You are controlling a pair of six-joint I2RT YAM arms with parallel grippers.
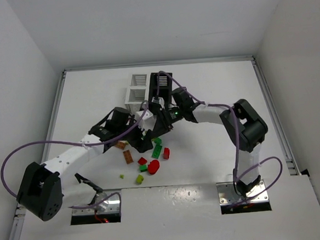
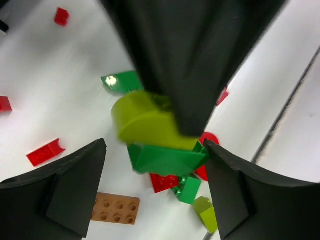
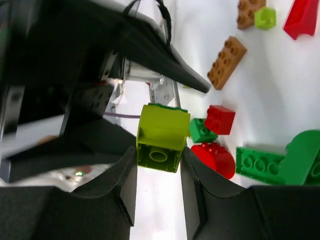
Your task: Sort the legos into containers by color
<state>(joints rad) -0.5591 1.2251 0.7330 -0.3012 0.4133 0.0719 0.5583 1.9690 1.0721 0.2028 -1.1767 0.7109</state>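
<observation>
Right wrist view: the right gripper (image 3: 159,152) clamps the yellow-green brick (image 3: 162,130) by its flat sides; likely light, rigid, slick plastic. Left gripper (image 2: 155,147) gapes empty.

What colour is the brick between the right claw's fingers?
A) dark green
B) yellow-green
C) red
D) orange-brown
B: the right wrist view shows a yellow-green brick pinched between the fingers of the right gripper.

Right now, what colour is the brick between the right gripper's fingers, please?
Yellow-green; the brick shows best in the right wrist view.
</observation>
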